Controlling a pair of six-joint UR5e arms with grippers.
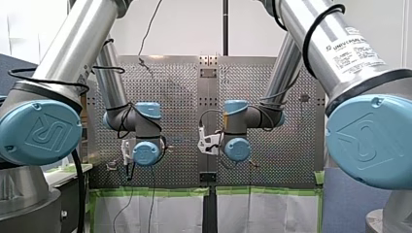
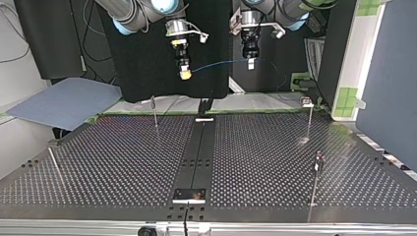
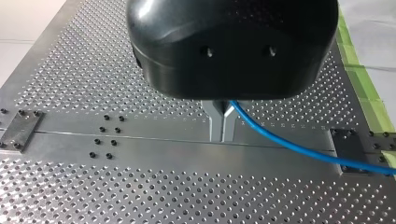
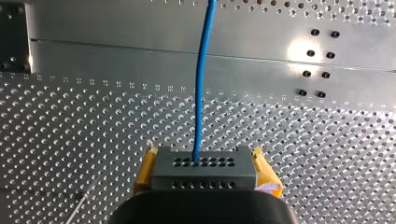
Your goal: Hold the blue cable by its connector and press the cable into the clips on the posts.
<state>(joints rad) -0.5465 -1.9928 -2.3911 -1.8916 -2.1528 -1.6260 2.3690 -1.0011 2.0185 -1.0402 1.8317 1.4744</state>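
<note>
Blue cable (image 2: 221,64) spans the air between our two grippers, well above the table (image 2: 255,162). Our right gripper (image 4: 203,155) has its yellow pads (image 4: 143,174) closed on the grey connector (image 4: 204,175). Our left gripper (image 3: 222,123) has its metal fingers (image 3: 215,122) pinched nearly together on the blue cable further along. Grasp complete. No length sits in a clip on any post (image 2: 309,123). In our judgement, all pressing-in remains outstanding.

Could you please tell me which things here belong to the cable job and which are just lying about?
For the job: blue cable; connector, gripped by my right end effector; my left end effector, shut on the cable; posts.
Lying about: blue-grey sheet at the top view's left; green tape.
</note>
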